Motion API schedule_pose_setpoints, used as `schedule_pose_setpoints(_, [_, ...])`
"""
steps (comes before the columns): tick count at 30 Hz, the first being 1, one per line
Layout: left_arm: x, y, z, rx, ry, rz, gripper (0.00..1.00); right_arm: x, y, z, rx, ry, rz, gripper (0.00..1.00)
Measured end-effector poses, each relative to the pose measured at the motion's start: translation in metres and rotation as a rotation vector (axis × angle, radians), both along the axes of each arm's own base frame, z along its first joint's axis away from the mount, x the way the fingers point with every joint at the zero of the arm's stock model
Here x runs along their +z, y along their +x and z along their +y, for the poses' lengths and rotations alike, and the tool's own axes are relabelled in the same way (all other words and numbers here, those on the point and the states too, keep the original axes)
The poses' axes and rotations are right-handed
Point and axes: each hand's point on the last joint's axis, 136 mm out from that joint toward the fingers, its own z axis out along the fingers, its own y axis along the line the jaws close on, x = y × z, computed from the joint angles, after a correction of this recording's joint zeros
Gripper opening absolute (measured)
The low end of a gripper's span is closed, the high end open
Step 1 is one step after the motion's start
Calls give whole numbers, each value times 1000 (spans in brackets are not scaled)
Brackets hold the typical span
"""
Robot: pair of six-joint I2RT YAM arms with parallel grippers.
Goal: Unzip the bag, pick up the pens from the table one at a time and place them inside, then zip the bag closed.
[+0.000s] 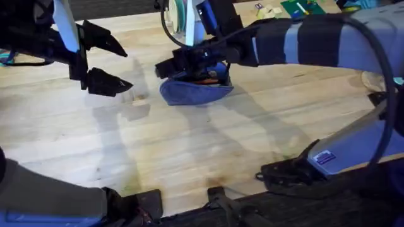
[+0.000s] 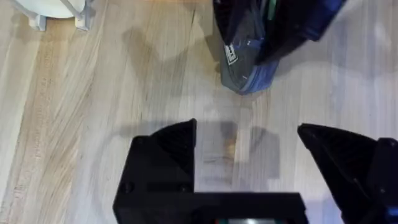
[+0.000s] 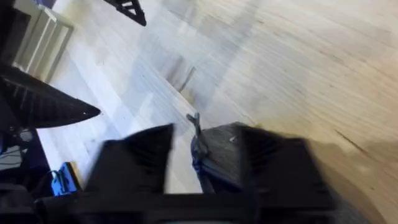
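The blue-grey bag [image 1: 189, 94] lies on the table [image 1: 189, 151] at the middle back, with an orange pen [image 1: 205, 80] showing in its top opening. My right gripper [image 1: 169, 66] reaches across from the right and sits at the bag's left end. In the right wrist view it [image 3: 205, 134] is open, its fingers either side of the bag's end [image 3: 224, 155] and the zipper pull [image 3: 194, 120]. My left gripper [image 1: 128, 68] hangs open over bare wood to the left of the bag [image 2: 245, 62], holding nothing [image 2: 247, 134].
A white rack [image 1: 183, 19] stands right behind the bag and also shows in the left wrist view [image 2: 53, 9]. Green clutter [image 1: 303, 7] lies at the far right back. The wood in front of the bag is bare.
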Motion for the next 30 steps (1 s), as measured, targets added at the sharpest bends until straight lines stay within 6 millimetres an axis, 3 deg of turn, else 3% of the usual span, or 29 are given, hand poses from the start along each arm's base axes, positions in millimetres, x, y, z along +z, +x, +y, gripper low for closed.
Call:
schedule_pose_setpoints(4, [0,0,0,0,0,0,992,0,0,0,-3,2,4,79])
schedule_pose_setpoints(5, [0,0,0,0,0,0,992,0,0,0,-3,2,4,45])
schedule_pose_setpoints(18, [0,0,0,0,-3,0,993,5,0,0,-17,13,14,30])
schedule_pose_setpoints(24, [5,0,-5,2,-43,-2,993,37,-4,-2,-17,46,-42,31])
schedule_pose_setpoints(30, [6,2,-6,3,-57,-2,994,53,-5,-5,-28,57,-78,30])
